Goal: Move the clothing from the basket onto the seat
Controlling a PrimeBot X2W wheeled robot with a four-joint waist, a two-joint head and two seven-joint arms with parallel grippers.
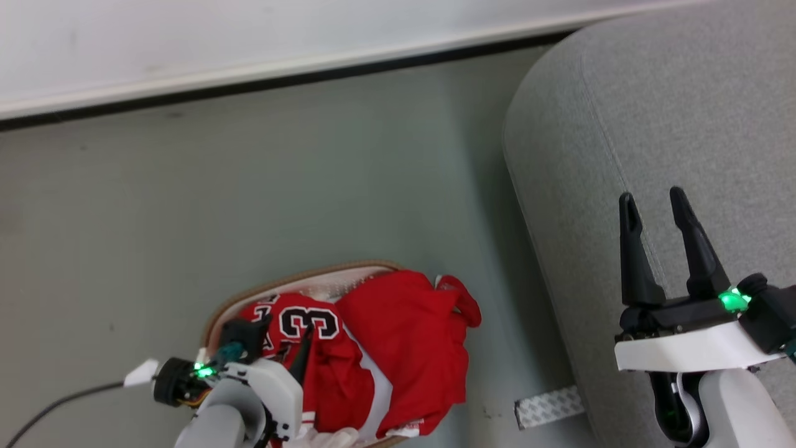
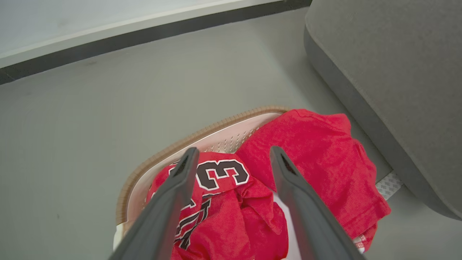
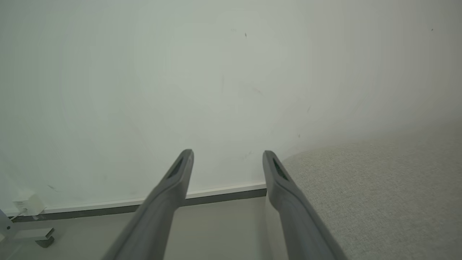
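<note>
L hand [image 2: 232,153] is wide open w/ nothing in it. Its fingers point down at the basket [image 2: 202,134], which sits lower left in the head view. In the L wrist view the two fingers straddle the "3" on the jersey [image 2: 220,187]. Can't tell if the tips touch cloth yet. R hand [image 1: 653,199] is also open & empty, over the edge of the seat [image 1: 684,112] at lower right of the head view.

Both clothes are in the basket, none on the seat. The jersey is bunched on the left side. The plain red top [image 2: 310,159] is heaped beside it & spills over the rim on the seat side.

Step in hand looks like the 1st grab. To do it well, I'd go straight down & pinch a thick fold near the number, not one thin layer that could slip. Keep the tips off the basket wall & off the pale cloth [image 1: 326,438] at the frame's bottom edge. Lift til the cloth clears the rim before swinging toward the seat, since the basket looks light & may drag if fabric snags. The pieces overlap, so the 2nd may ride up too. If it drops, go back for it.
</note>
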